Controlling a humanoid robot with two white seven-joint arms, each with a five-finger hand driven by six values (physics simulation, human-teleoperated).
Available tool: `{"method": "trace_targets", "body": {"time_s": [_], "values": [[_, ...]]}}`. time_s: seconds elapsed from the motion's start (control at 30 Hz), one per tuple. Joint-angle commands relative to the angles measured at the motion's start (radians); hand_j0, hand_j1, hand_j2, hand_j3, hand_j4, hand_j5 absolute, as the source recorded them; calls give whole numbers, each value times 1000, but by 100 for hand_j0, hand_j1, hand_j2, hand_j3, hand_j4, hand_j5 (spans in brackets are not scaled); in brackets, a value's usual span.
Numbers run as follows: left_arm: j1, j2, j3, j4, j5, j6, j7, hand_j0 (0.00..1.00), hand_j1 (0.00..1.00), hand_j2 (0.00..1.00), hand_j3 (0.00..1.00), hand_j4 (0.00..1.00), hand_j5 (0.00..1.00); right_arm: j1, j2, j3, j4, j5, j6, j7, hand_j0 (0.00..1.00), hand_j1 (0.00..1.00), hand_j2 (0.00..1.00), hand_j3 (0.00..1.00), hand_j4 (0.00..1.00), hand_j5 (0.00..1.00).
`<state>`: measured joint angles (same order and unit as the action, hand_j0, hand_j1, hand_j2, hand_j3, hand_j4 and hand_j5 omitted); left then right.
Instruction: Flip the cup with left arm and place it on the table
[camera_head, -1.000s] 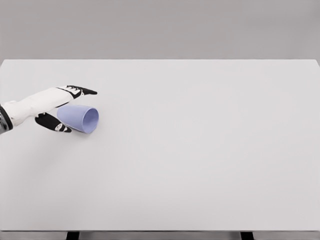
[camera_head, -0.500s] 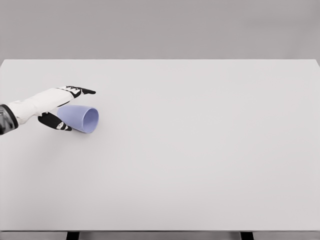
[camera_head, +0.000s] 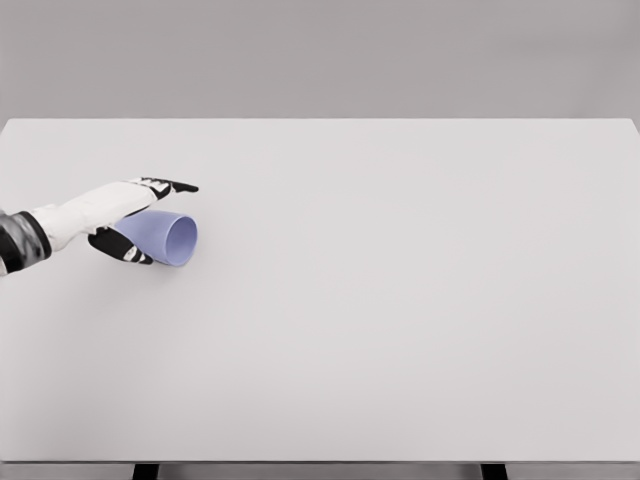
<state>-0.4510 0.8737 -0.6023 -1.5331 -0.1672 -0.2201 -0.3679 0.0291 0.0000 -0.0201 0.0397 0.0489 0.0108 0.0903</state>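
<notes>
A pale blue cup (camera_head: 174, 240) lies on its side on the white table (camera_head: 400, 300) at the left, with its mouth facing right. My left hand (camera_head: 166, 222) comes in from the left edge and straddles the cup's closed end. Its fingers (camera_head: 172, 186) stretch out straight above the cup, and the thumb (camera_head: 128, 251) lies under the near side. The fingers are not curled around the cup, so the hand is open. The right arm is out of view.
My left hand has slid a little to the right along the cup, with the thumb further under it. The cup has stayed in place.
</notes>
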Motion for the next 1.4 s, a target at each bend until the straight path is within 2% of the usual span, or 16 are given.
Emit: {"method": "trace_targets", "body": {"time_s": [0.0, 0.77, 1.13, 1.3, 1.37], "values": [[0, -2, -8, 10, 2, 1, 0, 100, 100, 100, 100, 100, 100, 0, 0, 0, 0, 0, 0, 0, 100, 100, 100, 100, 100, 100], [0, -59, -17, 85, -29, 2, 0, 100, 100, 100, 100, 100, 100, 0, 0, 0, 0, 0, 0, 0, 100, 100, 100, 100, 100, 100], [2, -61, -17, 85, -29, 2, -20, 100, 100, 100, 100, 100, 100, 0, 0, 0, 0, 0, 0, 0, 100, 100, 100, 100, 100, 100], [2, -59, -17, 83, -28, 1, -43, 89, 89, 89, 89, 89, 89, 0, 0, 0, 0, 0, 0, 0, 100, 100, 100, 100, 100, 100], [2, -59, -17, 82, -28, 1, -43, 88, 88, 88, 88, 88, 88, 0, 0, 0, 2, 0, 0, 0, 100, 100, 100, 100, 100, 100]]}}
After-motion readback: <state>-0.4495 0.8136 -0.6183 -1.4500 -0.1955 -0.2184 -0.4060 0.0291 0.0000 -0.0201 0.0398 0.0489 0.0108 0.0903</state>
